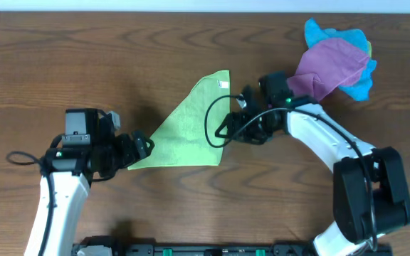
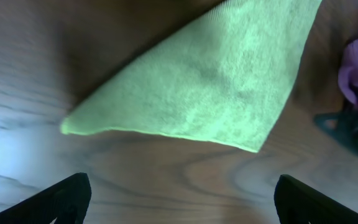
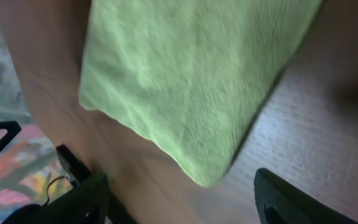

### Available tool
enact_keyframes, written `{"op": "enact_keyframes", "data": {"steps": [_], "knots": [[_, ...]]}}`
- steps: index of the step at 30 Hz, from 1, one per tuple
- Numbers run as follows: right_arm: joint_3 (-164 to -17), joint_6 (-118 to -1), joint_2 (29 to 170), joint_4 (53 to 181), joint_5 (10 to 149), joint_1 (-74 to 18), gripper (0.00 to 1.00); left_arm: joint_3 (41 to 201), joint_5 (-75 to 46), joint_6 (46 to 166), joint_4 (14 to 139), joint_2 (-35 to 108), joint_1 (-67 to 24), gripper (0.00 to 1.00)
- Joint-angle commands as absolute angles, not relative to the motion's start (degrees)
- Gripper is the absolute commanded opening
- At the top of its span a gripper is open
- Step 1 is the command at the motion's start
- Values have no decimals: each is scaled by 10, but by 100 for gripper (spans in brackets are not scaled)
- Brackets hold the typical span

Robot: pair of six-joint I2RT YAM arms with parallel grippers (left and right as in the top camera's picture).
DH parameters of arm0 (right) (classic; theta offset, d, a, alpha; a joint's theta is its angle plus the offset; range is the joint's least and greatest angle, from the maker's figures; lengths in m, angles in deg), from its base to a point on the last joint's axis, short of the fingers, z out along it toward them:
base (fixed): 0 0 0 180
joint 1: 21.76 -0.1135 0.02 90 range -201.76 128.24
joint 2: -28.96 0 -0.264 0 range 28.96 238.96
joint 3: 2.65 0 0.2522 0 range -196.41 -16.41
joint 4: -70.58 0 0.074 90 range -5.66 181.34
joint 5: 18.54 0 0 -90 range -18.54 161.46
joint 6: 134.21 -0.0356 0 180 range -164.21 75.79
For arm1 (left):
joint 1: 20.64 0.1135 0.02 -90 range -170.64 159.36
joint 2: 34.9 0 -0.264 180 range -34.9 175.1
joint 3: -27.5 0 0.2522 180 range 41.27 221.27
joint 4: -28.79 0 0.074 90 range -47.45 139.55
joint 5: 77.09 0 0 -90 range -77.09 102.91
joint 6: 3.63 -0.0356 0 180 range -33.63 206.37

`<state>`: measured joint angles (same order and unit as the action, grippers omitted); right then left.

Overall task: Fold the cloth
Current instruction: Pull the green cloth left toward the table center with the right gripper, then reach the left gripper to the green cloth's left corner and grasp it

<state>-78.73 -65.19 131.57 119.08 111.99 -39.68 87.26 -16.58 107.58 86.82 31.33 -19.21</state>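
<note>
On the table point(image 1: 84, 57) the cloth point(image 1: 191, 131) (a triangle) lies flat; left gripper point(image 1: 146, 145) at its eight o'clock, right gripper point(image 1: 225, 130) at three, both gaping.

We see a brown wood-grain table point(image 1: 119, 43). A lime-green cloth point(image 1: 187, 131) lies flat near its centre, in a triangle shape. Toward the far right, a purple cloth point(image 1: 329, 67) sits bunched over a blue cloth point(image 1: 319, 32), apart from the green one.

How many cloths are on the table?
3. The green cloth lies in the middle; the purple cloth sits on the blue cloth near the far right edge. More may hide underneath.
</note>
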Motion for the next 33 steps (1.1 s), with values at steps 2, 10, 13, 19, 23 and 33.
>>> {"op": "enact_keyframes", "data": {"steps": [2,10,13,19,23,33], "knots": [[-750,-691,1321,1163,1137,-403,75,879,-199,1098,869,334,-193,95],[-704,-726,1321,1082,1137,-411,72,859,-182,1109,865,374,-193,95],[-700,-736,1322,1061,1126,-425,72,854,-182,1109,860,381,-193,95],[-699,-755,1322,1046,1080,-446,68,854,-180,1109,854,381,-193,95],[-699,-755,1322,1054,1059,-447,69,854,-178,1109,854,381,-193,95],[-699,-774,1346,1028,1038,-450,63,854,-178,1113,854,381,-193,95]]}}
